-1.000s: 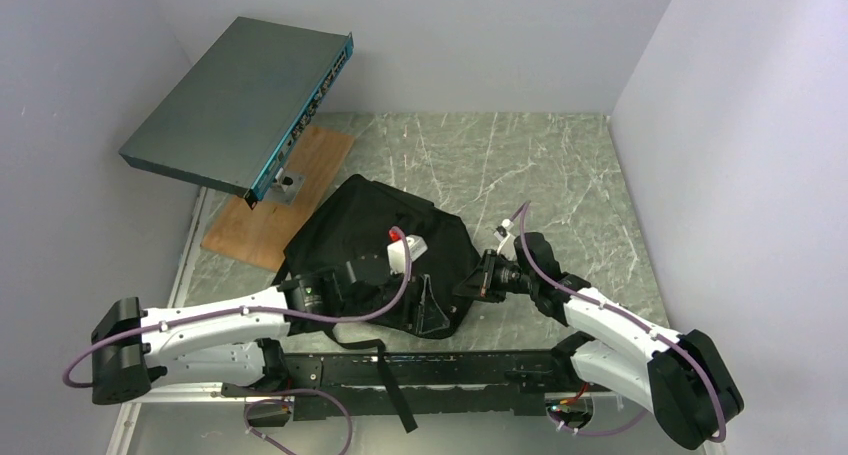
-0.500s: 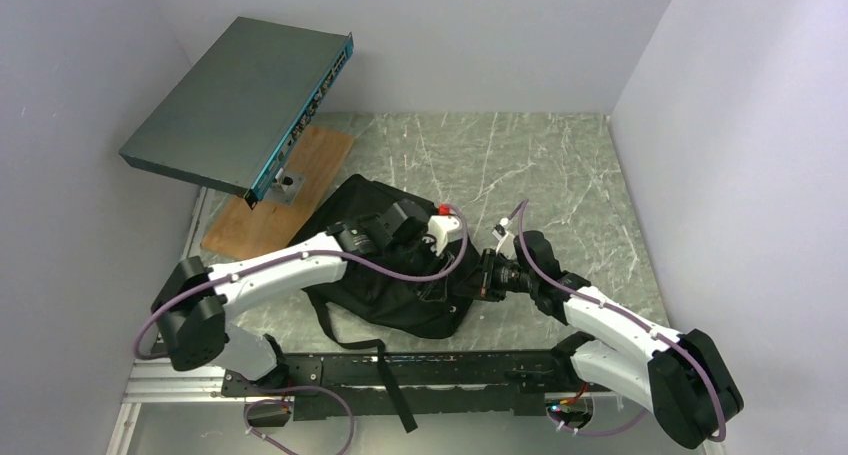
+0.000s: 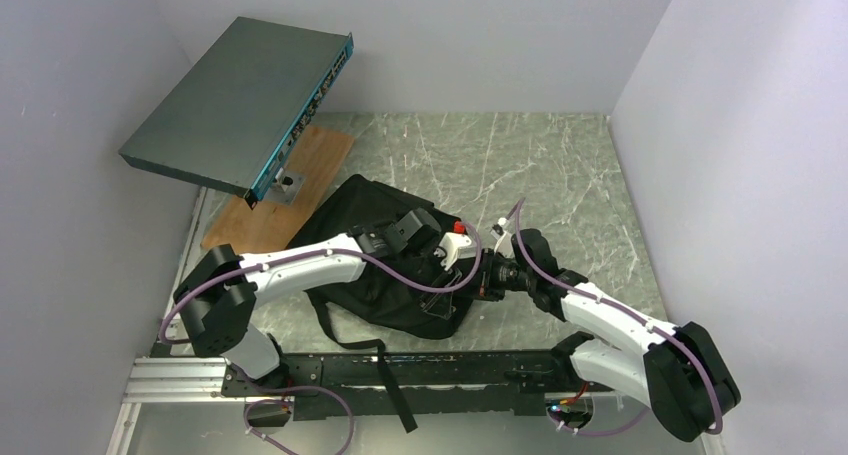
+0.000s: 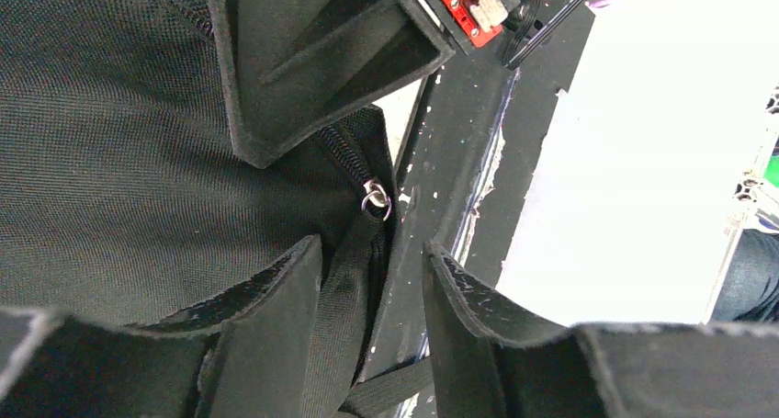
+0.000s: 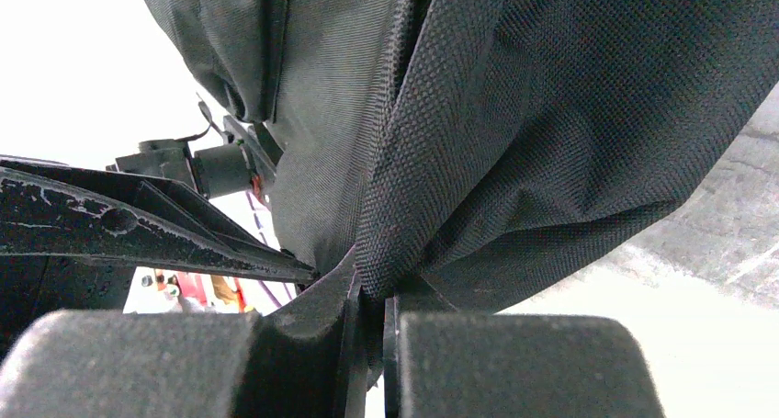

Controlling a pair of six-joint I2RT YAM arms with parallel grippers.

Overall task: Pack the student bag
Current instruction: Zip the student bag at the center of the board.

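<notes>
1. The right gripper (image 5: 372, 294) is clamped shut on a fold of the student bag (image 3: 350, 210). The woven black fabric is pinched flat between its 2 fingers. My reading is that it grips there to pin this side of the bag, so the cloth stays taut while the other arm works.
2. The left gripper (image 4: 372, 253) hangs over the bag just beside the right gripper, with its jaws apart and nothing clamped between them.
3. A metal zipper pull (image 4: 375, 199) lies just ahead of the left gripper's fingertips, in line with the gap. The zipper track runs on ahead from it, and a black fabric band runs back from it beside the left gripper's finger. That placement suggests the step in hand is taking the pull to work the zip, not yet loading anything.
4. The bag lies slumped under both grippers. Most of it spreads away from the right gripper towards the left arm's side.
5. Soft cloth will likely bunch if the pull is dragged without the right gripper's hold.
6. The table (image 3: 560, 175) is green-grey with a pale marbled pattern. Beyond the right gripper it shows bare.
7. A black rail (image 3: 450, 370) carries the 2 arm bases behind the grippers, and a bag strap (image 3: 395, 385) droops across it.
8. Well beyond the left gripper, a wooden board (image 3: 255, 230) carries a tilted grey rack unit (image 3: 230, 100) on a small stand.
9. Plain white walls (image 3: 450, 35) close in 3 sides.
</notes>
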